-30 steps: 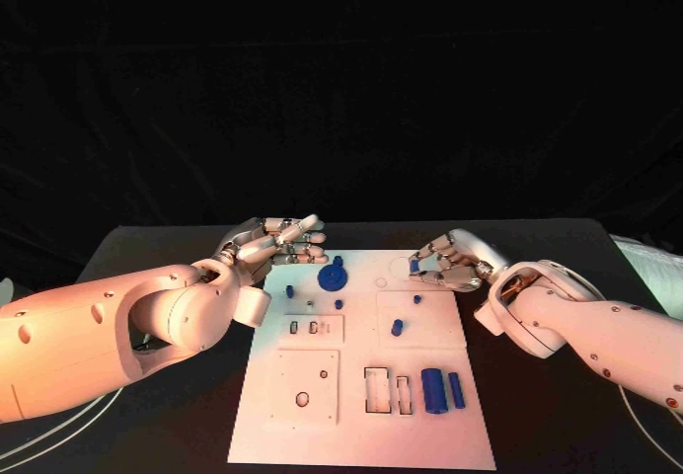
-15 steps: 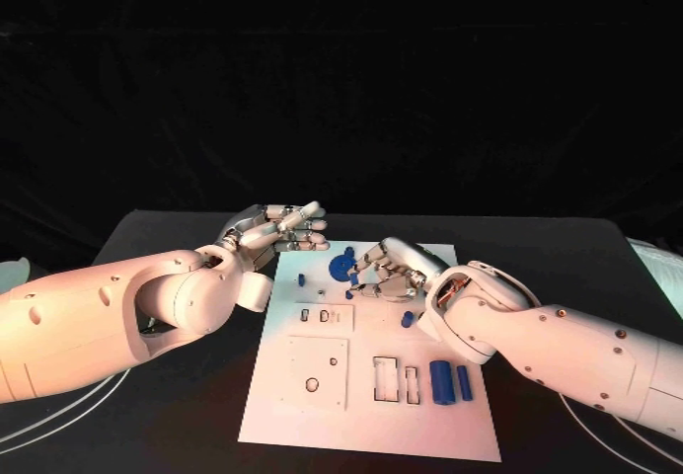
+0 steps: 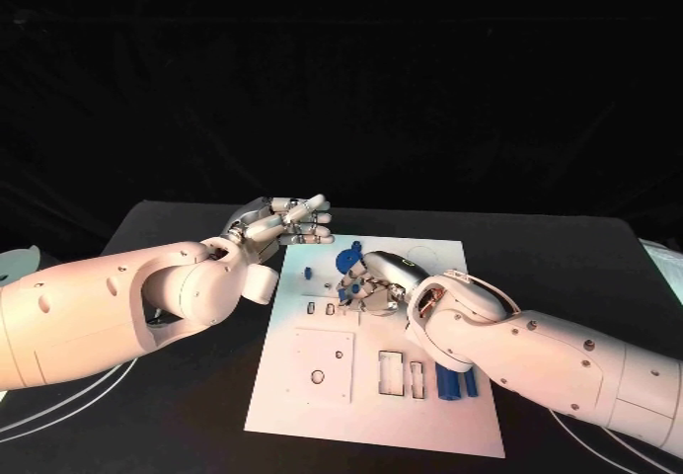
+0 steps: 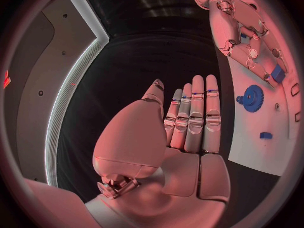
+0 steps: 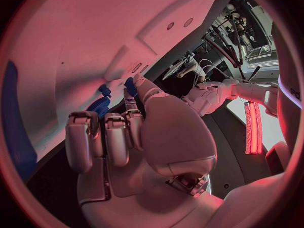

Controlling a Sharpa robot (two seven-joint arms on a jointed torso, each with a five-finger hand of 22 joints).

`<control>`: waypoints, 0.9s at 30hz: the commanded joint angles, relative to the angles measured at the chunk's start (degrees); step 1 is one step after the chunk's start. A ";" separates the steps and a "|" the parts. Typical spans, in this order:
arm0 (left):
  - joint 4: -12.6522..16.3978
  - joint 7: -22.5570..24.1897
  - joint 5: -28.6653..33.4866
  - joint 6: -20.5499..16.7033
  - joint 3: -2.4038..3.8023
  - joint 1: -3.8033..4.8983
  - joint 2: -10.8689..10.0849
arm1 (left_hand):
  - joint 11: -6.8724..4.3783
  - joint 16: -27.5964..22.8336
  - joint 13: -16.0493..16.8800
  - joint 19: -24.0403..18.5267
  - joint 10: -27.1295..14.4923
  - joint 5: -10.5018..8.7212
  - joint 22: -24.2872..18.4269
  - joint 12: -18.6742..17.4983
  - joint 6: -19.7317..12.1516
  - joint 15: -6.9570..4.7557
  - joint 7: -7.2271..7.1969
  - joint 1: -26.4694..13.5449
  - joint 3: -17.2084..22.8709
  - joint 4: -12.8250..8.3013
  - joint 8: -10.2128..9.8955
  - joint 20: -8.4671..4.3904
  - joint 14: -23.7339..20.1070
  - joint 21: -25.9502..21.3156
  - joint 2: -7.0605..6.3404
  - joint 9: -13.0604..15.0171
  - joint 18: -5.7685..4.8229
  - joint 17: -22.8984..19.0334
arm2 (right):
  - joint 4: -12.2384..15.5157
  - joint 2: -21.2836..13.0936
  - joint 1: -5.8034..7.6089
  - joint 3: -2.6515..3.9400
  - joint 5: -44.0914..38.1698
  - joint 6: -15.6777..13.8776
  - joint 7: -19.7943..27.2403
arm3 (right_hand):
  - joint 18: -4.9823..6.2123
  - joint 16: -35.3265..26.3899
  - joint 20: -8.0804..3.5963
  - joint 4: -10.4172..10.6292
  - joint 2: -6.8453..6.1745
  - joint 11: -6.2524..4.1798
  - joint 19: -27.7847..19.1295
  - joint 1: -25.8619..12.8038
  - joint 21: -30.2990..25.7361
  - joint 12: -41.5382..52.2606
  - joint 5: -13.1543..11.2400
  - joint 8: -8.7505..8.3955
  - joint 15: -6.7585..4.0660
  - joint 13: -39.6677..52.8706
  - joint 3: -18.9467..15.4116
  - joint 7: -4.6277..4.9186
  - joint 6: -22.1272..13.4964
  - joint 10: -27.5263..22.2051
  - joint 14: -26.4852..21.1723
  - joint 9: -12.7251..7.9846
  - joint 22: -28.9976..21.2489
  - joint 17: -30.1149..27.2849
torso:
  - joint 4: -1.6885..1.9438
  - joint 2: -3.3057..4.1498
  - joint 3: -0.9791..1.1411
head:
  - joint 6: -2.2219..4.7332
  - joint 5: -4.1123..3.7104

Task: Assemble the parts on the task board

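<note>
Black table (image 3: 569,257) bears flat white task board (image 3: 328,395).

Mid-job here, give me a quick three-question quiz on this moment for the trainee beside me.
1. True or false: the left robot hand, its fingers straight, holds nothing.
2. Which is over the task board? A: the left robot hand. B: the right robot hand. C: both.
3. Fill in: seen from the head camera, the blue gear sits toward the board's ___ end (near or far).

Key: 1 true; 2 B; 3 far.
</note>
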 commanded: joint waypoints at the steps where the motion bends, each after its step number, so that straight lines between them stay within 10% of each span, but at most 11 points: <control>1: 0.13 0.46 0.25 0.83 0.04 0.06 0.11 | -0.07 -0.39 0.09 0.03 -0.47 0.09 -0.07 -0.33 -0.46 0.05 -0.06 0.37 0.03 -0.46 -0.18 0.31 -0.21 -0.39 0.01 0.06 0.69 0.09 | -0.16 0.43 -0.09 -0.06 -3.18 2.63 -1.91 | -0.21 0.02 -0.45 -0.12 0.32 -0.28 1.40 -0.15 -0.17 -0.41 -0.16 0.43 -0.35 7.58 0.26 -1.56 1.69 1.01 5.93 0.83 3.89 14.48 | -0.06 -0.01 0.05 | -0.21 0.17; 27: -0.01 0.42 0.25 0.83 0.04 0.06 0.33 | -0.07 -0.39 0.09 0.03 -0.47 0.09 -0.07 -0.33 -0.46 0.05 -0.06 0.37 0.03 -0.46 -0.18 0.31 -0.21 -0.39 0.01 0.06 0.69 0.09 | 0.09 0.66 -0.13 -0.29 -5.07 7.96 -4.21 | -0.12 -0.13 -0.20 0.07 -0.95 0.22 1.19 -2.17 -0.45 -1.29 -0.62 -0.47 0.01 7.12 -0.32 -0.93 0.39 0.48 5.87 0.56 3.42 14.21 | -0.05 0.00 0.06 | -0.81 0.28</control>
